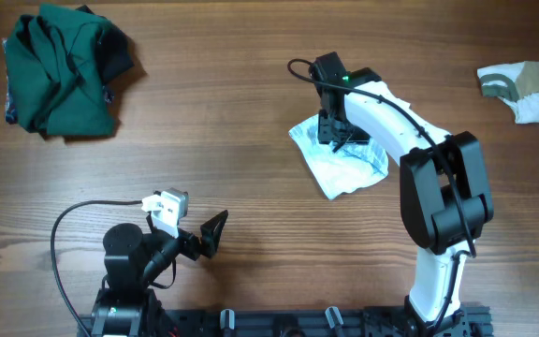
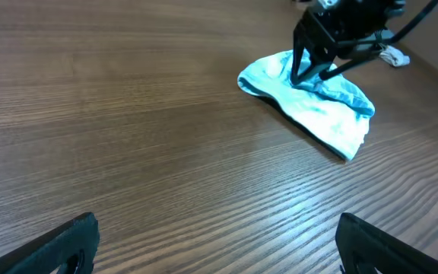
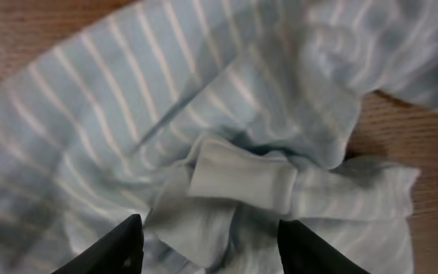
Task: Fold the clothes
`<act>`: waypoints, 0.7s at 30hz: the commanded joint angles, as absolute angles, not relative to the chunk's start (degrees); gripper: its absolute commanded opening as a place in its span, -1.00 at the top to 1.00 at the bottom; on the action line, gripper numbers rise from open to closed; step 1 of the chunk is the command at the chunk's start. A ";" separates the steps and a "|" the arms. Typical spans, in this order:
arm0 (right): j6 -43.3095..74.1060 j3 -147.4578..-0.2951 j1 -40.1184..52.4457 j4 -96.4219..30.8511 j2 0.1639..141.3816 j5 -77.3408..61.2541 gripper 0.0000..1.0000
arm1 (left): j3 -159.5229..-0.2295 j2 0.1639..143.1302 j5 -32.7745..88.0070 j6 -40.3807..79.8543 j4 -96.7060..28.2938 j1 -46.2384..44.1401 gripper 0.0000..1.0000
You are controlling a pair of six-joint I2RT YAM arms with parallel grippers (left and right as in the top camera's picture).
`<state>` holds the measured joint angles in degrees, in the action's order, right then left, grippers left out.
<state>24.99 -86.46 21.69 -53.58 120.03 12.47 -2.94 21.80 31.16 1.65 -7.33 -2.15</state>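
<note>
- Since the striped garment (image 1: pixel 340 161) looks like thin, limp knit, I judge it very light and floppy. It will sag from any single pinch, and a loose layer could slide on the smooth wood.
- It lies crumpled near the middle of the table (image 1: pixel 251 112), a little toward the right edge, well apart from the other clothes.
- The best hold, I reckon, is a hem or corner where layers double up, not the slack middle.
- The right gripper (image 1: pixel 338 129) is down on it, jaws about half apart with a bunched ridge between the fingers (image 3: pixel 116 247). I cannot tell whether they pinch it.
- The left gripper (image 1: pixel 215 232) hangs wide open and empty by the near edge, left of centre.
- The dark green garment (image 1: pixel 59 70) is heaped at the far left corner and looks bulkier and heavier. The white-and-olive piece (image 1: pixel 520 89) sits by the far right corner.
- No brand, label or writing can be read anywhere. A plain pale band (image 3: pixel 242 183) in the right wrist view is blank.
</note>
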 commanded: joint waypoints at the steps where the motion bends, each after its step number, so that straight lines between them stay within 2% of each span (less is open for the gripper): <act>1: 23.92 -83.33 22.13 -52.36 121.54 12.16 -0.15 | -2.46 21.82 30.76 2.20 -7.27 -2.46 -1.00; 8: 23.51 -80.88 22.13 -49.12 121.54 12.23 -0.13 | -2.46 21.82 30.74 2.20 -7.25 -2.46 -0.99; 15: 24.58 -81.41 22.11 -48.45 121.51 12.62 0.20 | -2.46 21.82 30.74 2.20 -7.27 -2.46 -0.99; 21: 25.67 -81.43 22.11 -49.45 121.36 16.32 0.39 | -2.46 21.82 30.74 2.20 -7.27 -2.46 -1.00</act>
<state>24.36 -82.46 22.11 -48.86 119.70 13.23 -2.94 21.80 31.16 1.65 -7.33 -2.15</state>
